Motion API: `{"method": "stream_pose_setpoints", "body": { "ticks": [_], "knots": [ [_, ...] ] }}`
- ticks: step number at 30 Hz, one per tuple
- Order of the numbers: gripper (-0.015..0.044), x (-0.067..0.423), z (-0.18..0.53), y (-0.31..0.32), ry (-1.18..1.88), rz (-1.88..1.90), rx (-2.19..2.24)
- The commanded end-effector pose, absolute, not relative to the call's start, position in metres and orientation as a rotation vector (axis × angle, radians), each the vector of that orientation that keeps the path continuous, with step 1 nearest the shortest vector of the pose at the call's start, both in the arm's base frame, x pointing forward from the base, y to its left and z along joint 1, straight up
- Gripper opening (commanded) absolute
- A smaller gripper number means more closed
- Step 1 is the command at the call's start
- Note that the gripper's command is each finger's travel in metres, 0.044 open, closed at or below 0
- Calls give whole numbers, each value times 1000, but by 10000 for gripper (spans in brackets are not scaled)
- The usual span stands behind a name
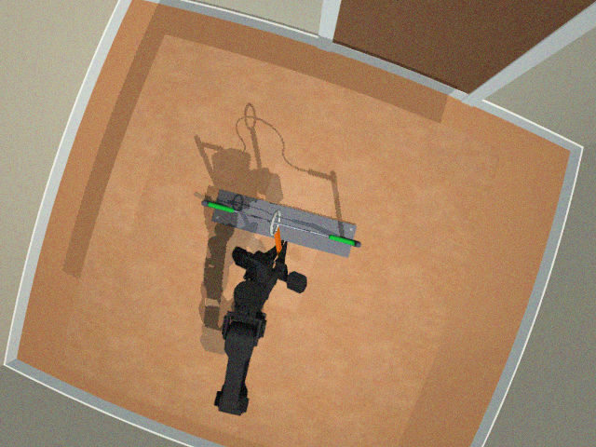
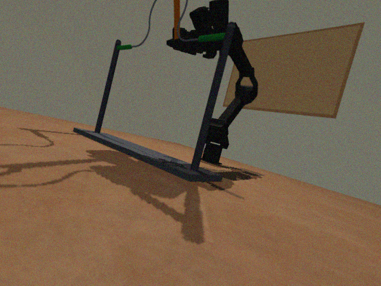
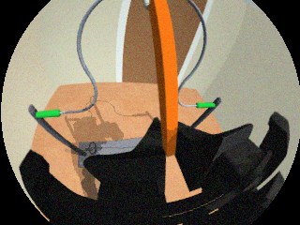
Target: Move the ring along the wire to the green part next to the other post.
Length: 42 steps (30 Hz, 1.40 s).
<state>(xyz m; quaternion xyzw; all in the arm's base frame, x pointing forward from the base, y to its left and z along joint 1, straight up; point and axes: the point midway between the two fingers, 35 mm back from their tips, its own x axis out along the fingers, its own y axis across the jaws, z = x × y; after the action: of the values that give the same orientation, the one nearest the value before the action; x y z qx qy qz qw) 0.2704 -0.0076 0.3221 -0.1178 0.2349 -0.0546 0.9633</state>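
The wire stand has a grey base and two dark posts. Green wire parts sit at each post top. The thin grey wire arches high between them. The ring sits around the wire near the top of the arch, about midway. Its orange handle points up from my gripper, which is shut on its lower end. In the side view the ring is out of the frame.
The arm's base stands on the table just in front of the stand. A pale raised rim runs around the table. A brown panel hangs on the wall behind.
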Motion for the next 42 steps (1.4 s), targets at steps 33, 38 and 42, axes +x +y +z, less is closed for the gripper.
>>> {"method": "stream_pose_setpoints", "body": {
  "ticks": [33,38,42],
  "knots": [
    [-150,272,333,-31,396,-254,-777],
    [-150,272,336,-33,383,-274,-851],
    [-150,272,338,-35,373,-290,-910]
  ]
}}
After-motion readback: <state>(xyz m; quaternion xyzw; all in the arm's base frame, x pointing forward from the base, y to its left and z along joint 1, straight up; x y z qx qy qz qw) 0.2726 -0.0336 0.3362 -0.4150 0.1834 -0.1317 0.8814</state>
